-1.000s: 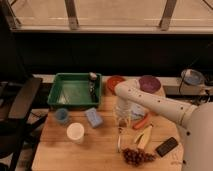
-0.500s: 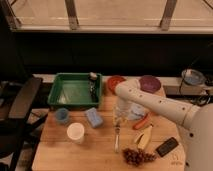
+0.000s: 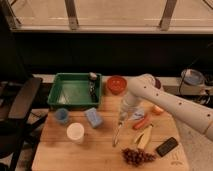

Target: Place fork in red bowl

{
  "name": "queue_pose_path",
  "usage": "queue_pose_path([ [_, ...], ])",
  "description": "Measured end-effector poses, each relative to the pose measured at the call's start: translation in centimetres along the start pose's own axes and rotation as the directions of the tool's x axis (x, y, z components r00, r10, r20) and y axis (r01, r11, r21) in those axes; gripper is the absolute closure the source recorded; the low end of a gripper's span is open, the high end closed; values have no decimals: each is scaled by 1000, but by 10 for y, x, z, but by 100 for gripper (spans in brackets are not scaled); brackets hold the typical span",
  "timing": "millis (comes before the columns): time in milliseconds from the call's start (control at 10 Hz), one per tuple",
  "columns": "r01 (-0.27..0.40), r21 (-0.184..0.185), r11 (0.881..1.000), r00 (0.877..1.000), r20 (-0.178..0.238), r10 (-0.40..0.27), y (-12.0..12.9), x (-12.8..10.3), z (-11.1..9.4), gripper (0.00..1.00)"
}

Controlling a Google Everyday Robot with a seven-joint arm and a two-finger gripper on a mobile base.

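**Wooden table: fork not yet in red bowl**

Gripper low over mid-table, meeting the upper end of the fork, slanted down toward the boards, left of the carrot. Shut, holding the fork. Lift clear, carry over to the red bowl beside the green tray, lower inside the rim, then release.

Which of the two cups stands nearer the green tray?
The blue cup, just in front of the green tray; the white cup stands farther forward. The gripper is right of both, at the top of the fork.
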Motion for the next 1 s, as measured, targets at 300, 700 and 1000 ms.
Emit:
queue_pose_path([
  [300, -47, 47, 998, 998, -45, 49, 8, 13, -25, 100],
  [700, -114, 144, 983, 985, -112, 130, 8, 34, -63, 100],
  [1000, -123, 248, 961, 974, -158, 165, -6, 51, -95, 100],
])
